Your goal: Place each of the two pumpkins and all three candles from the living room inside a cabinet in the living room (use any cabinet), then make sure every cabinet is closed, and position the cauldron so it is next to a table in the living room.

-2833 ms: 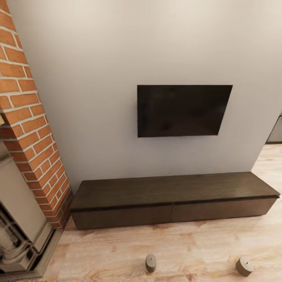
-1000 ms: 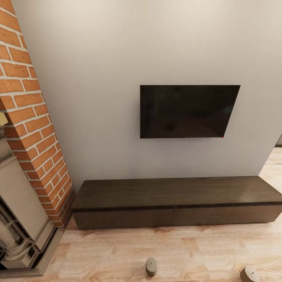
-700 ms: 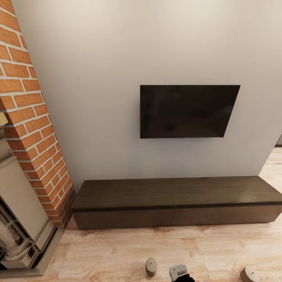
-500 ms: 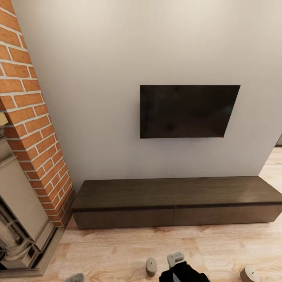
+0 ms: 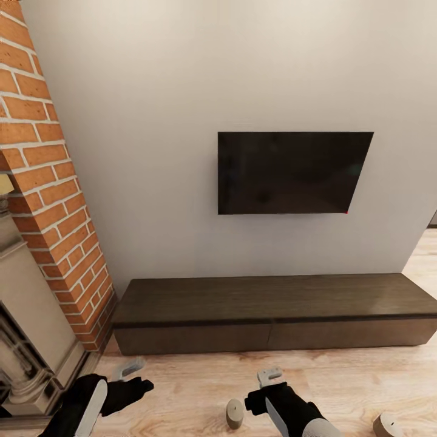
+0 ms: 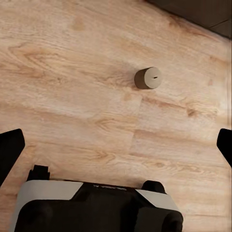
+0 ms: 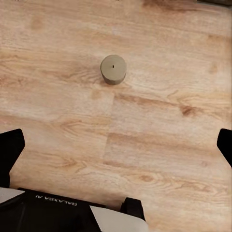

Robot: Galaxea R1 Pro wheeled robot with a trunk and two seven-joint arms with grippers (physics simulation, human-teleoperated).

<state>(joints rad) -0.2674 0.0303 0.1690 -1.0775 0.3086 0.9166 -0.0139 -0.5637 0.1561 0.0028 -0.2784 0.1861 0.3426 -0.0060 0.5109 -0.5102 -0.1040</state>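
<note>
Head view, candle (image 5: 234, 413) beside right claw (image 5: 269, 376), seemingly apart

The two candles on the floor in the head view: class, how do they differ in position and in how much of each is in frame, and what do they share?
The left candle stands close beside the right gripper; the right candle stands off toward the frame's right corner. The left candle shows whole; the right candle is cut by the frame's bottom edge. Both are stubby tan cylinders, upright on the wooden floor before the closed cabinet.
</note>
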